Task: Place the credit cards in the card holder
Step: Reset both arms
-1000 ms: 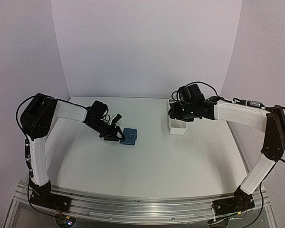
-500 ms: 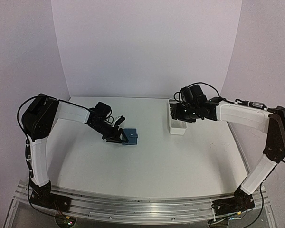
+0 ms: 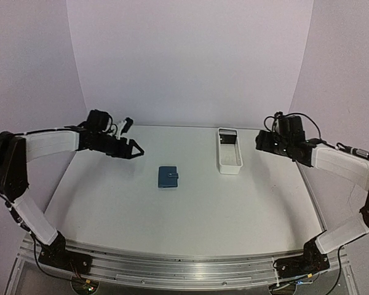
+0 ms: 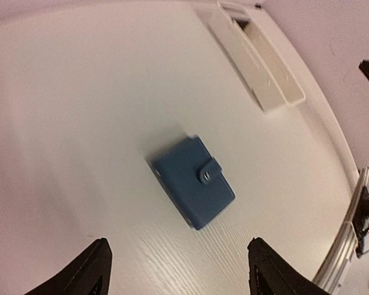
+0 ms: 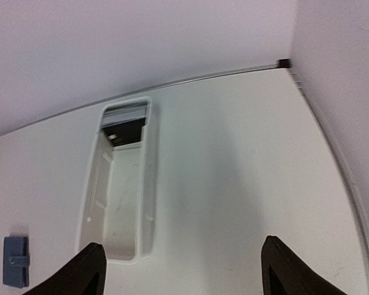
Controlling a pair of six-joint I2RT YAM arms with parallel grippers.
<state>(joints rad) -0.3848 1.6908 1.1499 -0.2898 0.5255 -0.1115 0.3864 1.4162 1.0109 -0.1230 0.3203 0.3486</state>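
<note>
Dark-blue card holder (image 3: 168,177), closed, lay on the worktop (image 3: 111,203), apart from a white tray (image 3: 229,161) holding perhaps cards (image 5: 124,131); left fingers (image 4: 86,273) and right fingers (image 5: 89,270) spread, empty.

Left tool (image 4: 178,243), right tool (image 5: 181,243): back, wider.

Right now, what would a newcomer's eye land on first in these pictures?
The small dark-blue card holder, snapped shut, lies alone mid-table. Right of it and farther back stands a long white tray with something dark at its far end. The left fingers and right fingers hang open and empty, out to either side.
</note>
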